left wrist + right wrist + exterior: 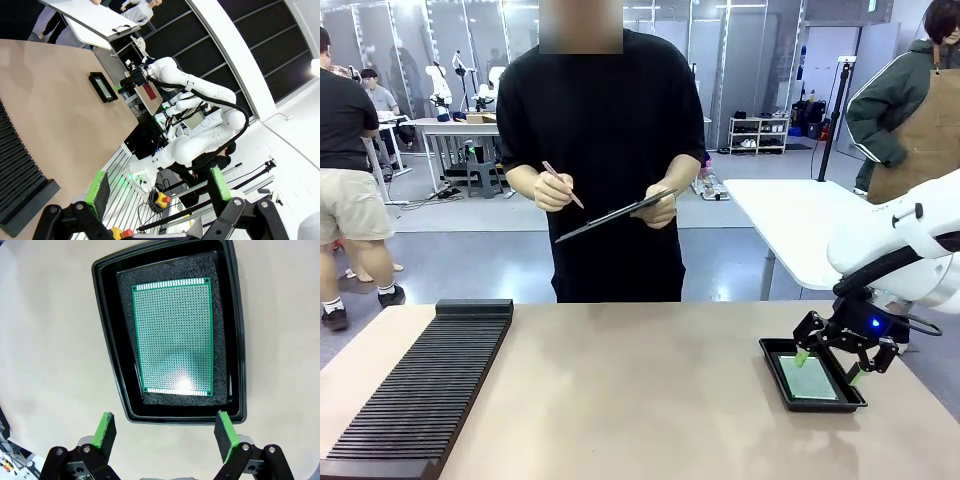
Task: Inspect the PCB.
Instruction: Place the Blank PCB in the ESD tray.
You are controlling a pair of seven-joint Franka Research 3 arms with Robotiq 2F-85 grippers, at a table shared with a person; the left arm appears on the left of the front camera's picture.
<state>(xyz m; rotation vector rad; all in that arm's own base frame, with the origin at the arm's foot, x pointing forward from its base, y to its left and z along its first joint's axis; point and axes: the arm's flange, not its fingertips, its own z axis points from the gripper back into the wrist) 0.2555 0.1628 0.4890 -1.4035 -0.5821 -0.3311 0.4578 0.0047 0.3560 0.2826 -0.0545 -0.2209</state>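
Note:
The green PCB (174,335) lies flat on black foam inside the black tray (106,330), at the table's right side (808,379). My right gripper (831,364) hovers open just above the tray's near-right part, its green pads (105,432) spread at the tray's near rim with nothing between them. In the left wrist view the tray (102,87) shows far off with the right arm over it. My left gripper (159,187) is open and holds nothing, off the table's edge. A person across the table holds a dark clipboard (615,215) and a pen (562,184).
A long black ribbed rack (425,385) lies along the table's left side. A white table (795,225) stands behind on the right, with another person beside it. The tan tabletop (640,400) stretches between the rack and the tray.

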